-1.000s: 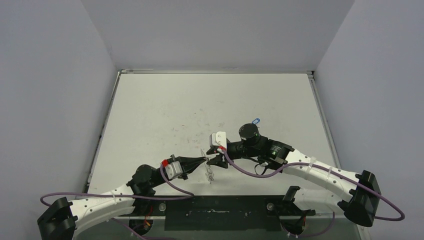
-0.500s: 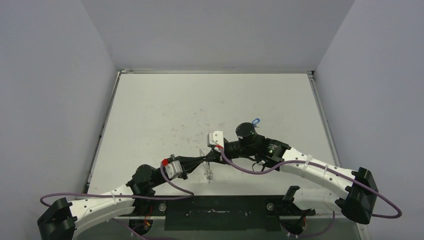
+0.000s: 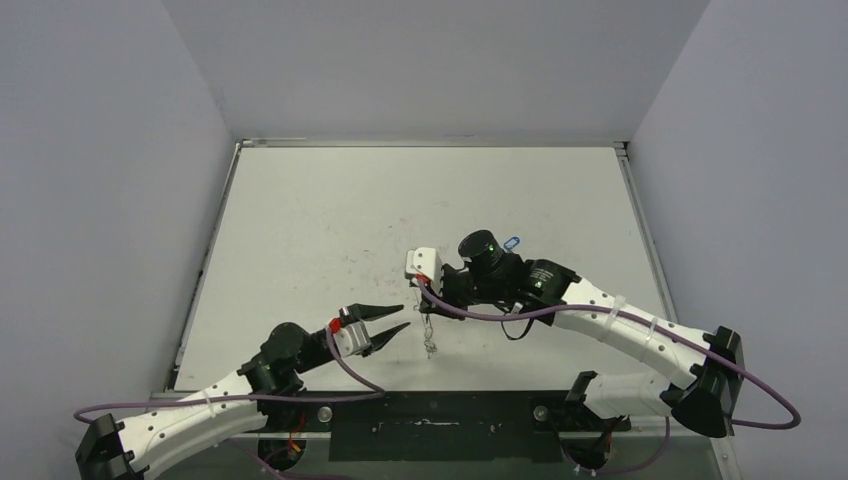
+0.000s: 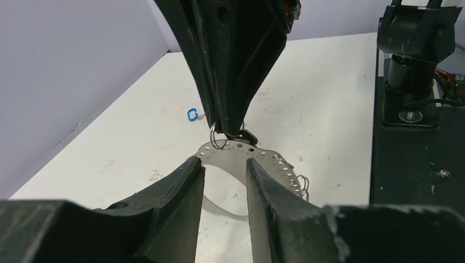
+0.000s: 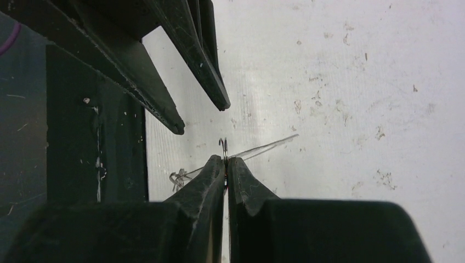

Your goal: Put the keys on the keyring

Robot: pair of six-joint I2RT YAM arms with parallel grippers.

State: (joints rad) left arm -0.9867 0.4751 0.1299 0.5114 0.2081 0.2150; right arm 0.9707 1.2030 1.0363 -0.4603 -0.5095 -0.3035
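The keyring (image 4: 241,155), a pale plate with holes along its rim and wire loops (image 4: 301,184), hangs upright above the table. My right gripper (image 4: 227,129) is shut on its top edge; in the right wrist view the keyring (image 5: 268,147) shows edge-on, pinched at the right gripper (image 5: 226,160). From above the keyring (image 3: 430,340) dangles below the right gripper (image 3: 427,303). My left gripper (image 4: 224,164) stands open just short of the plate, touching nothing; in the top view the left gripper (image 3: 403,316) sits to its left. A blue-headed key (image 3: 512,242) lies on the table behind the right arm. A small dark piece (image 4: 249,136) sits by the right fingertips.
The white table (image 3: 330,220) is walled at the back and both sides. A black base strip (image 3: 430,425) runs along the near edge, close below the hanging plate. The right arm's purple cable (image 3: 480,312) loops under its wrist.
The left gripper opened and let go of the keyring. The right gripper shut on the keyring and stayed roughly in place.
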